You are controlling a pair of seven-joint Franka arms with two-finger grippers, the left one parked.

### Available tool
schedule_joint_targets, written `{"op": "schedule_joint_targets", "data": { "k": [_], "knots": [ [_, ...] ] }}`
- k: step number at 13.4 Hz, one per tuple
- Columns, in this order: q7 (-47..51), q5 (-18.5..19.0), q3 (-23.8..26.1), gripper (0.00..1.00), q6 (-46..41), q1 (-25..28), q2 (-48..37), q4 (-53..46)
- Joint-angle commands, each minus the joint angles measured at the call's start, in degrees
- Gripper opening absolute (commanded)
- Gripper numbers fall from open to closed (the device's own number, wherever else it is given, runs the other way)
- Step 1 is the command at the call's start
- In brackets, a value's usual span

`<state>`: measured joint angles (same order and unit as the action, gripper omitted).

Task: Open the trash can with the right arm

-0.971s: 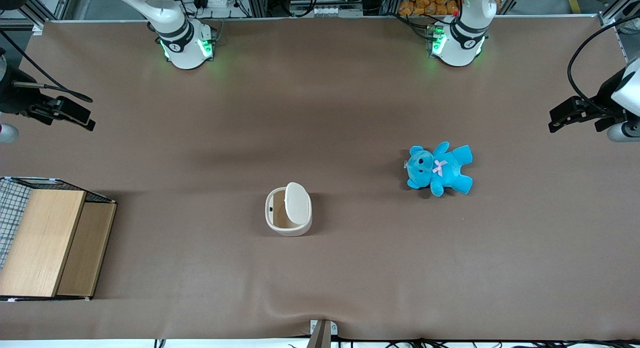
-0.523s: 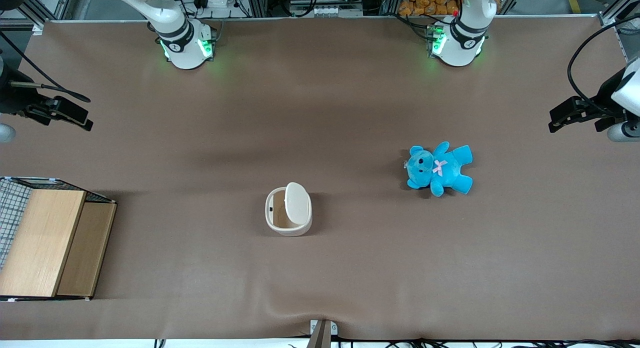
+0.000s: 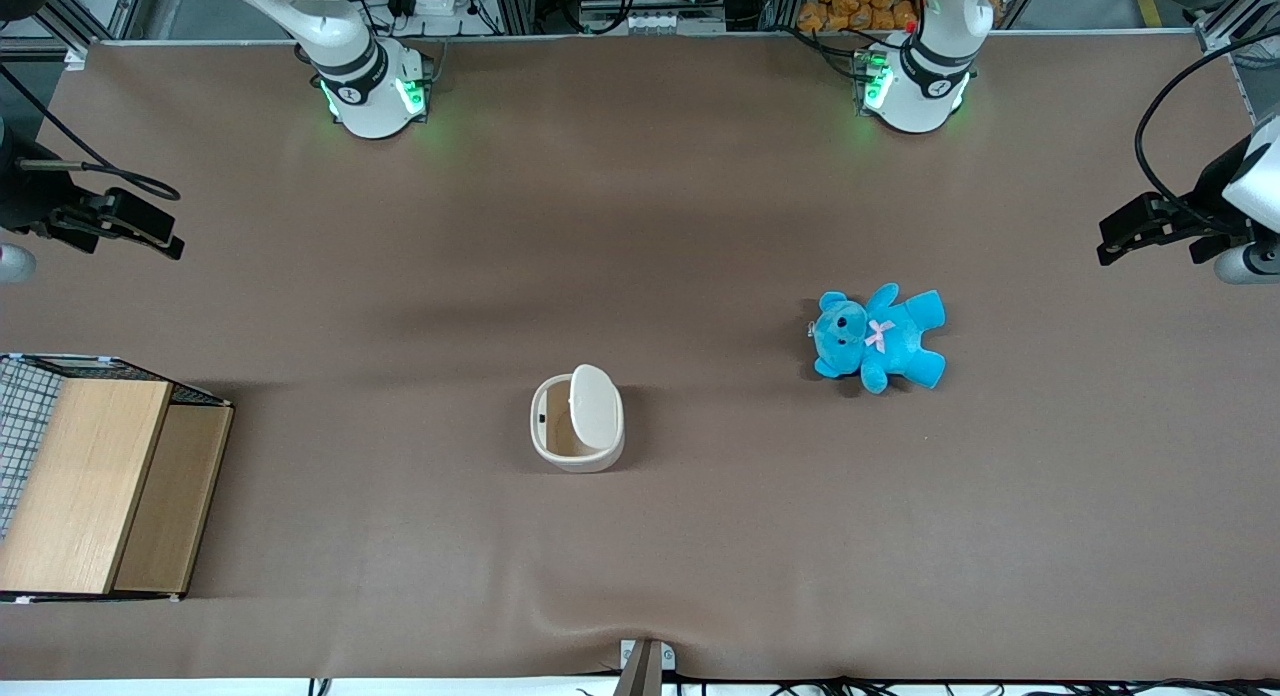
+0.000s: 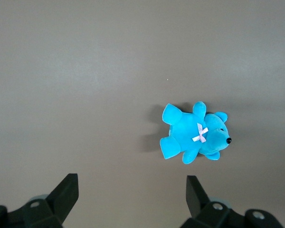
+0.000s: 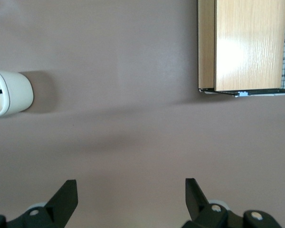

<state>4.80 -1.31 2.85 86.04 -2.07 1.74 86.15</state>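
The cream-white trash can stands near the middle of the table. Its flip lid is tipped up on edge, and the tan inside shows. In the right wrist view only one side of the trash can appears. My right arm's gripper hovers at the working arm's end of the table, well away from the can and farther from the front camera than the wooden box. In the right wrist view the gripper is open, with bare brown table between its fingers.
A wooden box with wire mesh sits at the working arm's end, near the front edge, also visible as the box below the wrist. A blue teddy bear lies toward the parked arm's end.
My right gripper has drifted slightly away from the front camera and outward toward the table's end. The trash can, its lid and the teddy bear have not moved.
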Motion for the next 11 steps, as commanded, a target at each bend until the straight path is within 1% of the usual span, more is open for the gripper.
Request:
{"op": "schedule_joint_targets", "data": {
  "k": [1,11],
  "knots": [
    [-2.25,1.05,0.67,1.00,0.00,-1.01,-0.86,0.34],
    [-2.16,1.05,0.67,1.00,-0.09,-0.92,-0.69,0.25]
  ]
}}
